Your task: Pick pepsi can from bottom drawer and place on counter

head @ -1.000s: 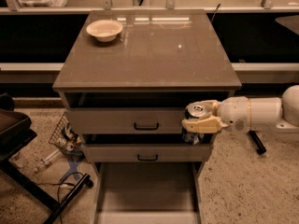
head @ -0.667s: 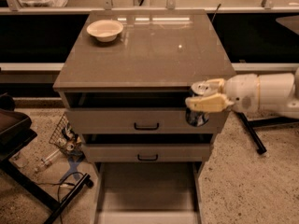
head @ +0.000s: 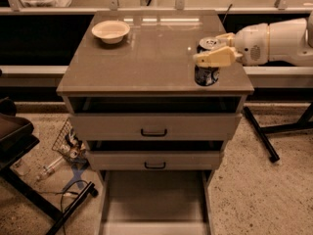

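Note:
The pepsi can (head: 206,75) is dark blue with a silver top and is upright over the right front part of the counter (head: 146,58). My gripper (head: 211,49) reaches in from the right on a white arm and is shut on the can's upper part, with tan fingers (head: 215,58) across it. I cannot tell whether the can's base touches the counter. The bottom drawer (head: 154,202) is pulled out below, and its grey floor shows nothing on it.
A white bowl (head: 111,31) sits at the counter's back left. Two upper drawers with black handles (head: 153,132) stand slightly open. A wire basket and clutter (head: 68,143) lie on the floor at left. A black stand leg (head: 261,133) is at right.
The gripper has lifted the can from beside the top drawer's front up and back over the counter's right front corner. The view has not moved.

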Controlling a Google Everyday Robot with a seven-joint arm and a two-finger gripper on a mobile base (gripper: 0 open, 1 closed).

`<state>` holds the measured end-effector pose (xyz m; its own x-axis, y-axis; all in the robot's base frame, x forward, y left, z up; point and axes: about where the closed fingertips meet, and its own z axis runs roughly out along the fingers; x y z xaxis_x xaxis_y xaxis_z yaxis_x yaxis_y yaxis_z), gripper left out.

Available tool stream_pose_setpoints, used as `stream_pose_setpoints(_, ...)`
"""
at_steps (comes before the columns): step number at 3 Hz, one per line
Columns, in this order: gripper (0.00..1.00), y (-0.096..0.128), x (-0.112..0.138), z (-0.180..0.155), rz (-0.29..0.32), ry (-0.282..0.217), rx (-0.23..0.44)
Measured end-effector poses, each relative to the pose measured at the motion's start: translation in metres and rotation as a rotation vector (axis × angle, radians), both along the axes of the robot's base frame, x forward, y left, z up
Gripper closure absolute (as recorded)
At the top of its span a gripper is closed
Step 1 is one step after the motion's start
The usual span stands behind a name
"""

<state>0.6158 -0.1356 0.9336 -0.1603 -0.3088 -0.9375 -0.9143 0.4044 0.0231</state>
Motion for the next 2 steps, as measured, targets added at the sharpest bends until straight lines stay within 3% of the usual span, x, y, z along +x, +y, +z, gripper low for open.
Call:
stream_pose_setpoints(1, 1.00, 0.010, 0.045, -0.008, 0.033, -0.064, -0.005)
stream_pose_setpoints(2, 1.00, 0.005, 0.076, -0.038, 0.033, -0.094, -0.008)
